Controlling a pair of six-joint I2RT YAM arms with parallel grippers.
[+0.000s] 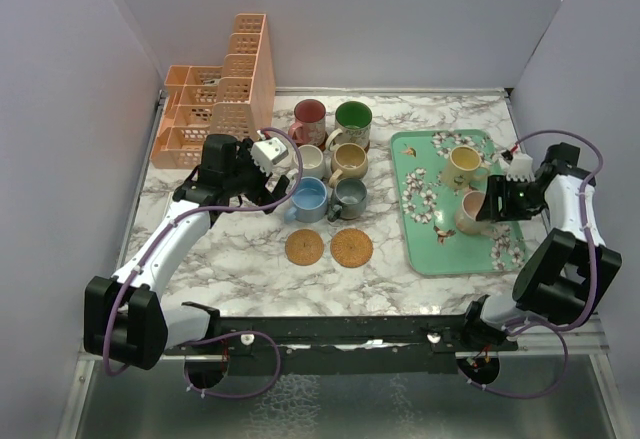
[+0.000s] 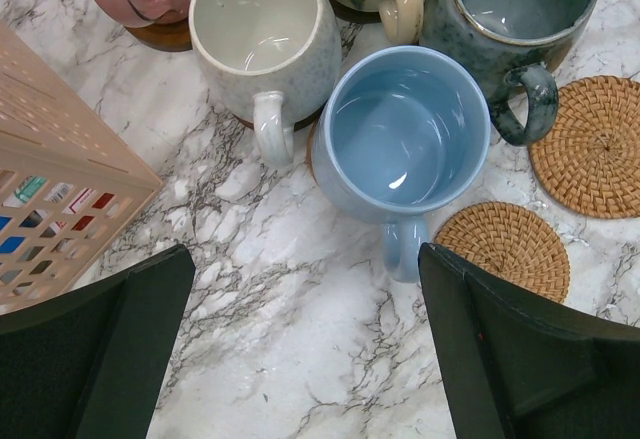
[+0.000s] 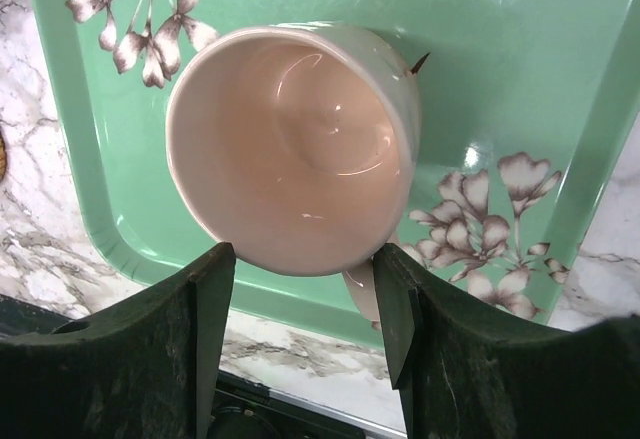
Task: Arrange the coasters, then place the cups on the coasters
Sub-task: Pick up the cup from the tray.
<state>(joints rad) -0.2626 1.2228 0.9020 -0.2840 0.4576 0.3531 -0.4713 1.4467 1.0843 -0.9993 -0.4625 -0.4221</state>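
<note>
Pink cup (image 3: pixel 290 149) under right gripper's (image 3: pixel 305 259) open fingers (image 3: pixel 212 299).

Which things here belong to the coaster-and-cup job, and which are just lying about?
Job: left bare coaster; right bare coaster; red mug; green mug; cream mug; tan mug; blue mug; grey mug; yellow mug; pink mug.
Lying about: floral tray; peach organiser.

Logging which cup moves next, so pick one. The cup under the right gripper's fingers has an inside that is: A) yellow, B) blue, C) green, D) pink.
D: in the right wrist view the right gripper has its open fingers over the near rim of the pink-inside cup, over the near edge of the green tray.
</note>
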